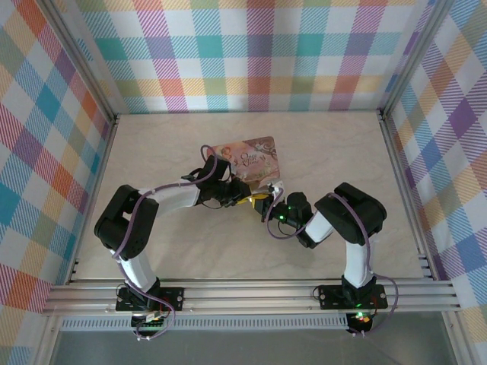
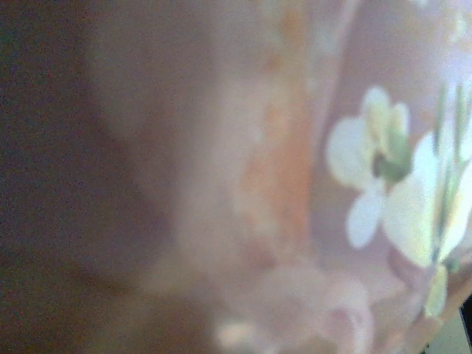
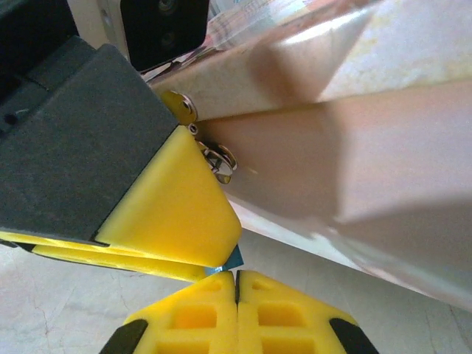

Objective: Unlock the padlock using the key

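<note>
Item, padlock (image 3: 234, 258): blue sliver pinched in the narrowed tips of the left gripper (image 3: 221, 264), just beside the pink tin (image 3: 354, 147); right gripper (image 3: 236, 284) pressed shut just below, whether on the key I cannot tell; advised: hold padlock steady, keyway toward the right tips, approach slow and straight.

closed right gripper (image 3: 236, 286) near pink tin (image 3: 354, 147)

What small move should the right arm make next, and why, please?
Probably ease the right fingers slightly forward toward the padlock: they are shut just short of its blue sliver, which the left fingers seem to pinch beside the pink tin.
</note>
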